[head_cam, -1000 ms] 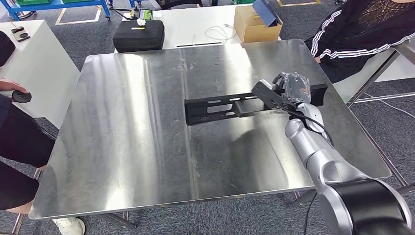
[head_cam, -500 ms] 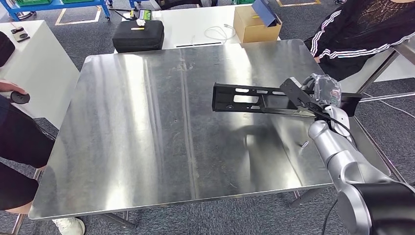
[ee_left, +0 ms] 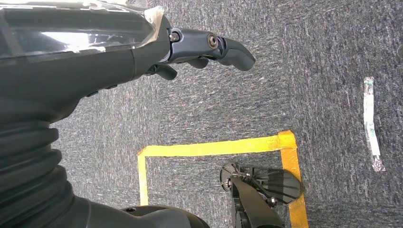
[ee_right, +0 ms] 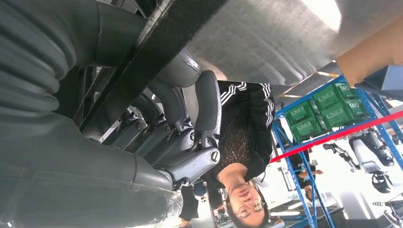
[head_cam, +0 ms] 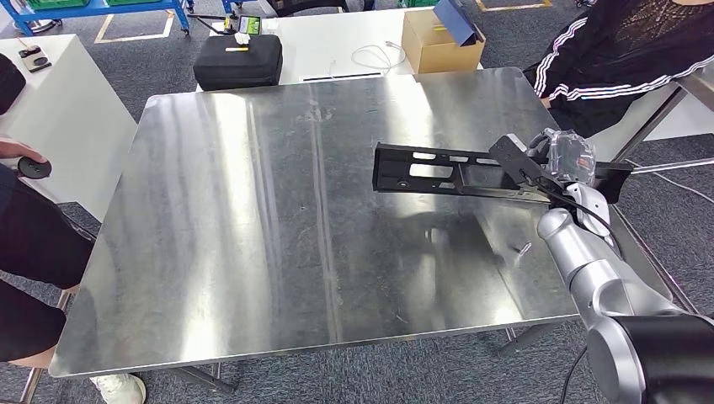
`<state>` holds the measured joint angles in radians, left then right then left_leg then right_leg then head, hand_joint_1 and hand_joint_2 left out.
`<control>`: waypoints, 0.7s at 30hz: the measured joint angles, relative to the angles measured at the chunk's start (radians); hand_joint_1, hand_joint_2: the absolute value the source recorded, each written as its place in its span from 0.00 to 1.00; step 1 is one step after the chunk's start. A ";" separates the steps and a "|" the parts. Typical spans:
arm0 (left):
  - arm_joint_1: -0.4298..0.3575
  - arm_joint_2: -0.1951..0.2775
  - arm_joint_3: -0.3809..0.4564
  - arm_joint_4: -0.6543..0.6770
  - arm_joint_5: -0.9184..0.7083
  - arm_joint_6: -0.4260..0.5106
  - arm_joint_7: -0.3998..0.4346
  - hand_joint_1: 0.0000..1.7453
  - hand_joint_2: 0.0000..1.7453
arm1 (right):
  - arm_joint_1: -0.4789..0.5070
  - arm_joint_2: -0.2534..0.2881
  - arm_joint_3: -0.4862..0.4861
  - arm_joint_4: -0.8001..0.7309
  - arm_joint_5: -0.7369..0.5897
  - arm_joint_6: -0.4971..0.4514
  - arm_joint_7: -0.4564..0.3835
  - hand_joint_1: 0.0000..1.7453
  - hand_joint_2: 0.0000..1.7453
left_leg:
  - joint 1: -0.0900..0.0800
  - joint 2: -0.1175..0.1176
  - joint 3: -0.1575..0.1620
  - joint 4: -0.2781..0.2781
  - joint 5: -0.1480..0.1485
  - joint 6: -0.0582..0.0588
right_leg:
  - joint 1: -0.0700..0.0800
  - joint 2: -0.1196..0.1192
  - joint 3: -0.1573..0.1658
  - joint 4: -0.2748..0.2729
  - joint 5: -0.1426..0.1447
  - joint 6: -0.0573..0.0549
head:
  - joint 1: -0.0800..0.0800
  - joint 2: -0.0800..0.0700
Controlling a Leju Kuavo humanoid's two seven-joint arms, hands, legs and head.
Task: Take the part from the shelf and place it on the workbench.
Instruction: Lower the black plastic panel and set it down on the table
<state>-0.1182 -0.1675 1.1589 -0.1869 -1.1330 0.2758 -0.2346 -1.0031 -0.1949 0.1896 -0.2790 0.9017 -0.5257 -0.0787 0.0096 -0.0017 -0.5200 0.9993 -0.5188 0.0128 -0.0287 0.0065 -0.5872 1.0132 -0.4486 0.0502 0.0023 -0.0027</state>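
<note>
Head view: right robot hand (head_cam: 562,157) grips the unlabelled black part (head_cam: 455,172) above the workbench (head_cam: 253,210).

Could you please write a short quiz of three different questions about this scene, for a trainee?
1. True or false: the right robot hand holds the part.
2. Multiple choice: what stands beyond the far edge of the workbench? A) a cardboard box B) a red bucket C) a ladder
3. Fill in: the free end of the part points toward the robot's ____ side.

Key:
1. True. The long black part is gripped near its right end.
2. A. The box stands on the white table, with a black case beside it.
3. Left.
</note>
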 joint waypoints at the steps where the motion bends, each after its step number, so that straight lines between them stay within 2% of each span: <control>1: 0.000 0.000 0.000 0.000 0.000 0.000 0.000 0.00 1.00 | 0.000 0.000 0.000 0.000 0.000 0.000 0.000 1.00 1.00 | 0.000 0.000 0.000 0.000 0.000 0.000 | 0.000 0.000 0.000 0.000 0.000 0.000 | 0.000 0.000; 12: 0.000 0.000 0.000 0.000 -0.003 0.000 0.000 0.00 1.00 | 0.001 0.000 -0.001 0.002 0.000 0.002 -0.006 1.00 1.00 | 0.000 0.000 0.000 0.000 0.000 0.000 | 0.000 0.000 0.000 0.000 0.000 0.000 | 0.000 0.000; 17: 0.000 0.000 -0.004 0.000 -0.017 -0.003 0.010 0.00 1.00 | 0.011 0.011 0.002 0.003 0.038 0.036 -0.107 1.00 1.00 | 0.000 0.000 0.000 0.000 0.000 0.000 | 0.000 0.000 0.000 0.000 0.000 0.000 | 0.000 0.000; 21: -0.004 0.000 -0.011 0.000 -0.022 -0.003 0.013 0.00 1.00 | 0.020 0.058 0.024 0.002 0.100 0.066 -0.159 1.00 1.00 | 0.000 0.003 0.000 0.000 0.000 0.000 | 0.000 0.001 0.000 0.000 0.000 0.000 | 0.000 0.000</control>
<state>-0.1219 -0.1675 1.1477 -0.1869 -1.1552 0.2726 -0.2219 -0.9834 -0.1373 0.2134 -0.2767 1.0020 -0.4593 -0.2381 0.0101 0.0010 -0.5198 0.9990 -0.5188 0.0128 -0.0284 0.0075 -0.5872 1.0133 -0.4485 0.0501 0.0024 -0.0027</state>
